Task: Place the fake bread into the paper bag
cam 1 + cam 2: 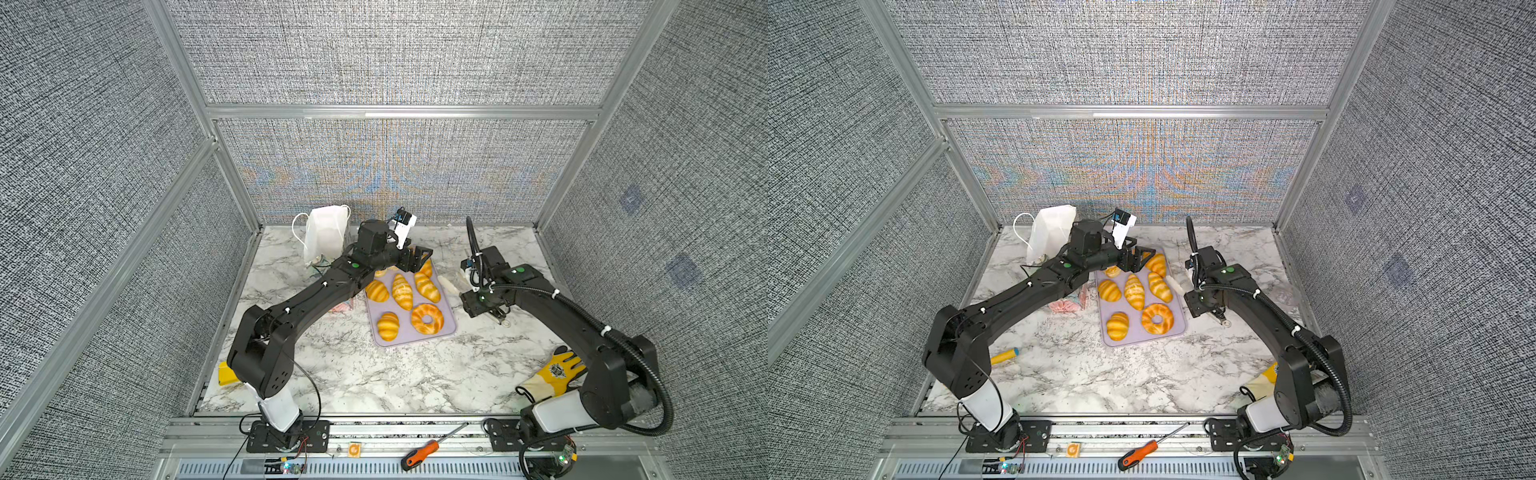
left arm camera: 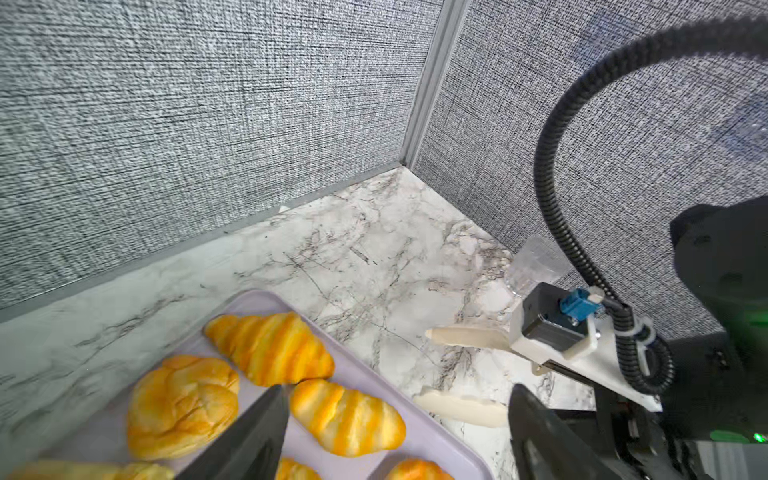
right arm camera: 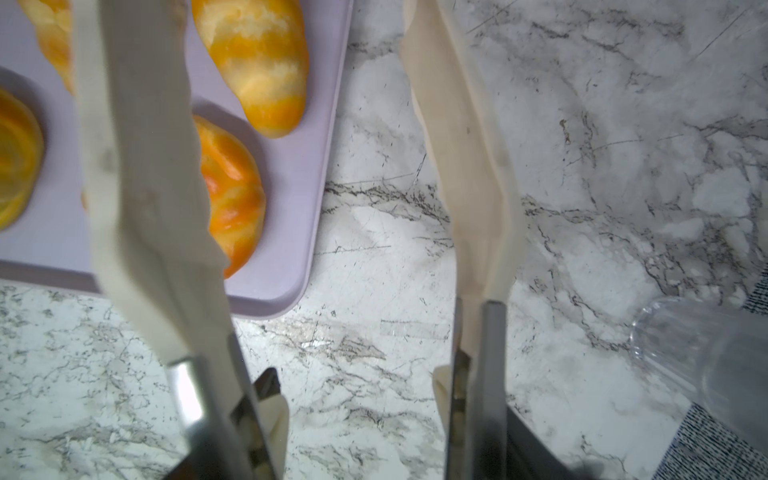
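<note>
With the left gripper being held spread and empty and the right gripper holding a pair of tongs, fake bread [image 1: 402, 291] is lying on the lilac tray [image 1: 449, 328], and the paper bag [image 1: 324, 237] beside the tray risks being toppled.

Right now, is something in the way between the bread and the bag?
Yes. The left arm stretches across between the fake bread on the tray and the paper bag. The left gripper hangs open, empty, over the tray's far end.

Fake bread [image 1: 402, 291] on lilac tray [image 1: 449, 328] — paper bag [image 1: 326, 235] behind.
</note>
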Robot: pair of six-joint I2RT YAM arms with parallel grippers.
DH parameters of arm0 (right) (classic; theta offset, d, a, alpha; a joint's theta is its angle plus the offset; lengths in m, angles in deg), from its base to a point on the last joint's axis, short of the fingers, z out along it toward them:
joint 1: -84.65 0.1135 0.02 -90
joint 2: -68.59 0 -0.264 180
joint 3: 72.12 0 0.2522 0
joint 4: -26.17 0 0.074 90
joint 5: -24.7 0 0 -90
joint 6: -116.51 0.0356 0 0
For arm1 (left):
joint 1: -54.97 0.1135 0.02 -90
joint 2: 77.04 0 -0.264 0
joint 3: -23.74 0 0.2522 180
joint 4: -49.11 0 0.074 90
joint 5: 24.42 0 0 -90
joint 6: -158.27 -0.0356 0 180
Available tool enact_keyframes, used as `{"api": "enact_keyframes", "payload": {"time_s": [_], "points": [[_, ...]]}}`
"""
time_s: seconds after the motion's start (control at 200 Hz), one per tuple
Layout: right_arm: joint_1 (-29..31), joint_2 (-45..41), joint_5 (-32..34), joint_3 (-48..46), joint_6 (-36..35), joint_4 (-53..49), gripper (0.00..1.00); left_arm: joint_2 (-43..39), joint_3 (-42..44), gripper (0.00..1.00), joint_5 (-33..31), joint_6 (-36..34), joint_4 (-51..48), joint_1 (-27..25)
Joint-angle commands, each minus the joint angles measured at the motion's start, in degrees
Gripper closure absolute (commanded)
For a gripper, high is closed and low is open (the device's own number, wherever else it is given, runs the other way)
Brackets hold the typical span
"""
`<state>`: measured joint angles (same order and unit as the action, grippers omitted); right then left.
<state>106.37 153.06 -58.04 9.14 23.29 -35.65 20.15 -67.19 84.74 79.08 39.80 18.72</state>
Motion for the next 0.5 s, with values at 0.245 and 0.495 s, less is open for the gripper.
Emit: {"api": "enact_keyframes", "payload": {"time_s": [0.245,0.495], "points": [[7.5,7.19,9.61,4.59,2.9,-7.32,0.31,-11.26,9.57,0.15,-10.59,-2.82,0.05,-0.05],[9.42,15.67,12.91,11.2,2.07,-10.67,0.3,-17.33,11.75,0.15,-14.61,-4.7,-3.46,-0.29]]}}
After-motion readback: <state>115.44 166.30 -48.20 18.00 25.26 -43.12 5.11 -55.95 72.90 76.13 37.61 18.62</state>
